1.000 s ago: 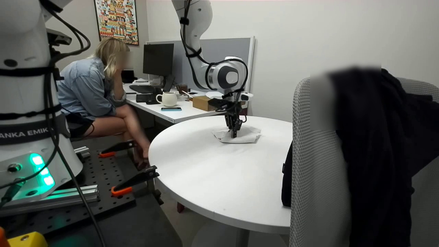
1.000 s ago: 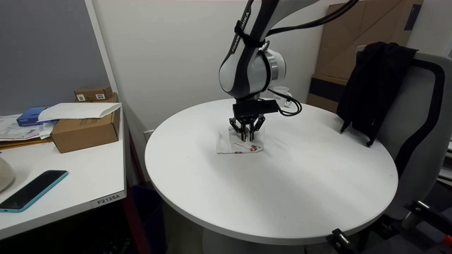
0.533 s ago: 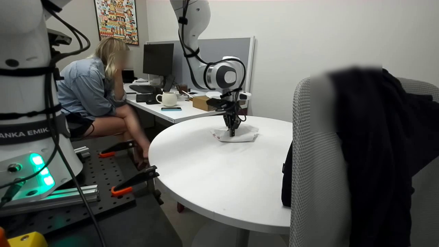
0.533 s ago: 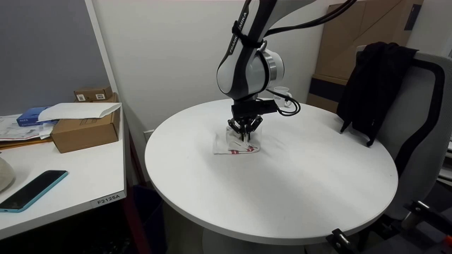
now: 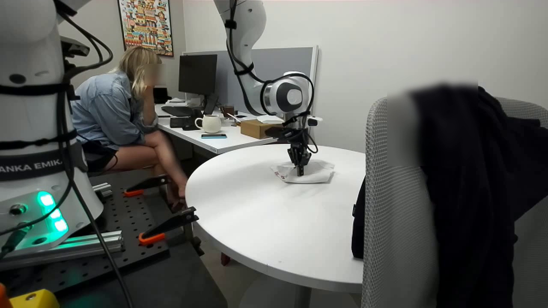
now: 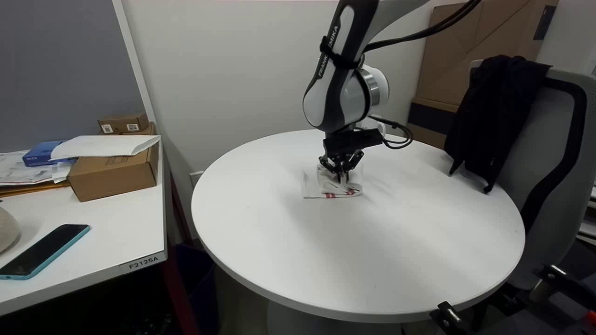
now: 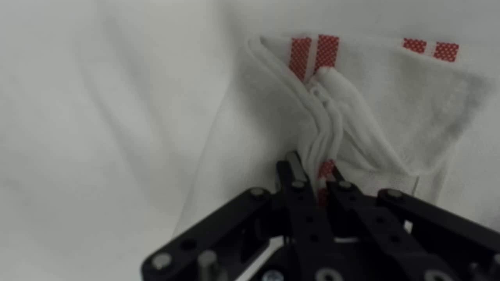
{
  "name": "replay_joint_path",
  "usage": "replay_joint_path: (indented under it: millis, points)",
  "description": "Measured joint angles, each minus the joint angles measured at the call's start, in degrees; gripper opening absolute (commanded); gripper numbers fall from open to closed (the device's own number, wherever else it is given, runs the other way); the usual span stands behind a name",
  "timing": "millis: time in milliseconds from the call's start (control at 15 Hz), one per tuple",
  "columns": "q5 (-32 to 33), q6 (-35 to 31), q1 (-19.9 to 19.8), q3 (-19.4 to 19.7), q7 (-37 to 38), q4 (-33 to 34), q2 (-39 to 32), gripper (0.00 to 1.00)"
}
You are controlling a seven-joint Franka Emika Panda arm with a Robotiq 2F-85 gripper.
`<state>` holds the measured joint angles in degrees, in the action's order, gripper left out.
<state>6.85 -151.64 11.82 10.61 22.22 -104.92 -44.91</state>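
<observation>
Towel (image 6: 328, 187) w/ red stripes on round table (image 6: 298, 260), nearer the wall-side edge; gripper (image 7: 317, 168) narrow, folds pinched btwn its tips, plain only in wrist view; to its rt., nr same edge, mug (image 6: 371, 124) seen just in an exterior view.

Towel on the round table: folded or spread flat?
Folded, loosely: the wrist view shows the red-striped towel doubled into several layers, bunched where the hand pinches it.

The white-and-black arm (image 6: 340, 88) has black cables (image 6: 421, 35) and a black gripper (image 7: 316, 168).
</observation>
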Motion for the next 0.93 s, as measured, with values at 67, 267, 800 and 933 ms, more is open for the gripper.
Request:
replay_joint_path:
  millis: [67,267,800,933]
  points:
    - [-0.19,0.01,-1.07,0.73,0.00,0.00,-0.11,0.02]
    - [-1.40,0.06,-6.27,1.74,-0.06,0.07,-0.24,0.02]
    - [-3.77,-0.05,-16.93,3.35,-0.64,-2.60,0.96,0.02]
    - [-3.78,-0.17,-17.46,4.07,-1.16,-6.29,2.88,0.02]
